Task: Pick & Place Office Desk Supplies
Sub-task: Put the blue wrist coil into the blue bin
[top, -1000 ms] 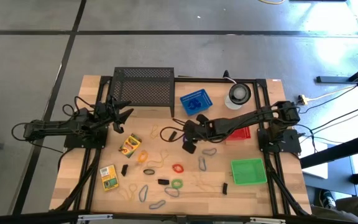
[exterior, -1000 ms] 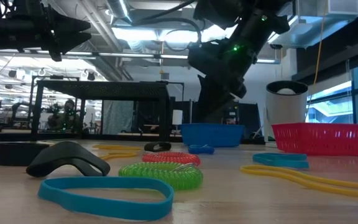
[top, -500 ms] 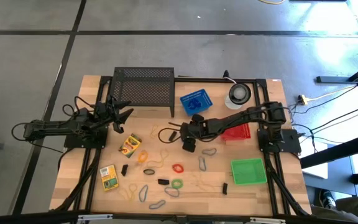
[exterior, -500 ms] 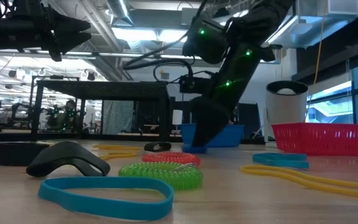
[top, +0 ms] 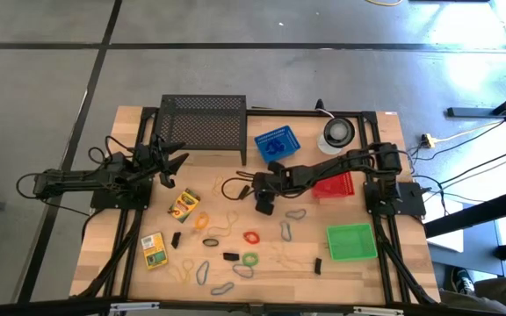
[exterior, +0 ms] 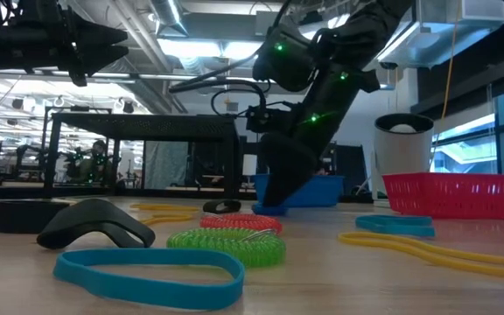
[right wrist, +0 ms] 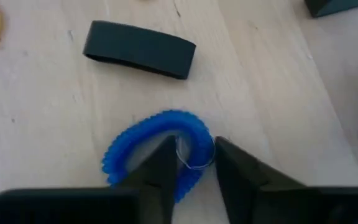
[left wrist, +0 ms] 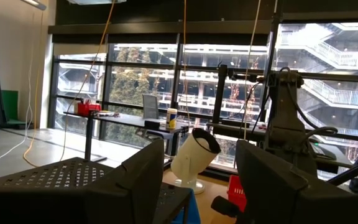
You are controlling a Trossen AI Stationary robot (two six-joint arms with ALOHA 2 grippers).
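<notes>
While the left gripper (top: 172, 161) idles half open by the rack (top: 202, 123), the right gripper (right wrist: 190, 165) looks pinched on a blue coil (right wrist: 160, 140) mid-table, I think.

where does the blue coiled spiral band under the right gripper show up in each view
High view: hidden beneath the right gripper at table centre.
Low view: a blue sliver on the wooden table at that gripper's tip, in front of the blue plastic basket.
Left wrist view: not in it.
Right wrist view: blue coiled spiral band low centre, one side between the fingers.
Shared landmark: the right gripper.
</notes>
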